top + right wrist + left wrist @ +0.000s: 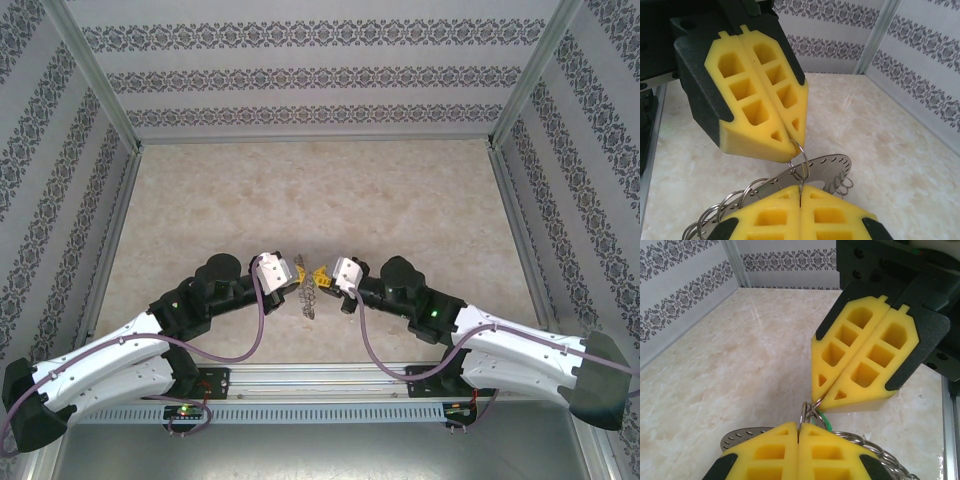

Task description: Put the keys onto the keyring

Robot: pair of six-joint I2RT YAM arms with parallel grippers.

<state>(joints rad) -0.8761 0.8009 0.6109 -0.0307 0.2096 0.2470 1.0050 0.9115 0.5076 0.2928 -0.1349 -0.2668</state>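
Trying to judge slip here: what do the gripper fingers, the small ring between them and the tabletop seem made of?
Fingers: yellow, matte, looks like foam or soft plastic, with moulded hollow cells. Small ring: metal, probably steel; thin silvery wire that glints. Tabletop: beige marble pattern with veins and soft glare; possibly laminate rather than stone.

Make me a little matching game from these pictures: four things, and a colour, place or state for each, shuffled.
Things:
1 left tool
2 small ring
3 metal plate
4 table

Matches:
A marbled beige
B silvery, with a row of slots
C shut, yellow pads
D between two tool tips

Pairs: 1-C, 2-D, 3-B, 4-A.
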